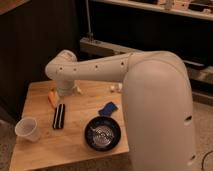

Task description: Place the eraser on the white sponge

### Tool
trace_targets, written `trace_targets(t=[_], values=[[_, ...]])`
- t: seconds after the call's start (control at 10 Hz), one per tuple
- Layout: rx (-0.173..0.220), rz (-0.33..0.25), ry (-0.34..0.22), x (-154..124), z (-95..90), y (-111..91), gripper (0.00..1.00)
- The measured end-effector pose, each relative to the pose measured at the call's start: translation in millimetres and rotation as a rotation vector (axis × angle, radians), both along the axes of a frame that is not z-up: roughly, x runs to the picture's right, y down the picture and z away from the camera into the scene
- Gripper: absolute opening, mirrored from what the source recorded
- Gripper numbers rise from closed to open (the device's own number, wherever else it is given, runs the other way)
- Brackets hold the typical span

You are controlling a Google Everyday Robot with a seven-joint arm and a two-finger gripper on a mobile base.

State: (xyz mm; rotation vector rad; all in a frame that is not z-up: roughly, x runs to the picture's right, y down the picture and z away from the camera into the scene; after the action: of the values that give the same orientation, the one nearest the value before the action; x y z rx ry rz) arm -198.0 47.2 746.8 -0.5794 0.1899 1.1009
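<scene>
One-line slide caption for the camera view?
Gripper hangs over the table behind the eraser; the sponge lies beside the pan.

Bulky off-white rounded body shell (160, 105), smooth white tubular arm (107, 69) dotted with small dark holes (98, 64), pale gripper (65, 92) below its rounded end joint.
</scene>
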Motion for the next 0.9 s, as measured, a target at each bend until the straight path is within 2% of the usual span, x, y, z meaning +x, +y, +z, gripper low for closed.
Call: trace_targets(t=[0.4, 0.6, 0.9], values=[[0.006, 0.030, 0.015, -41.4, -15.5, 13.9, 0.80], [-0.003, 0.026, 0.036, -61.4, -4.5, 26.2, 0.80], [-0.008, -0.010, 0.067, -87.2, 24.3, 38.9, 0.80]])
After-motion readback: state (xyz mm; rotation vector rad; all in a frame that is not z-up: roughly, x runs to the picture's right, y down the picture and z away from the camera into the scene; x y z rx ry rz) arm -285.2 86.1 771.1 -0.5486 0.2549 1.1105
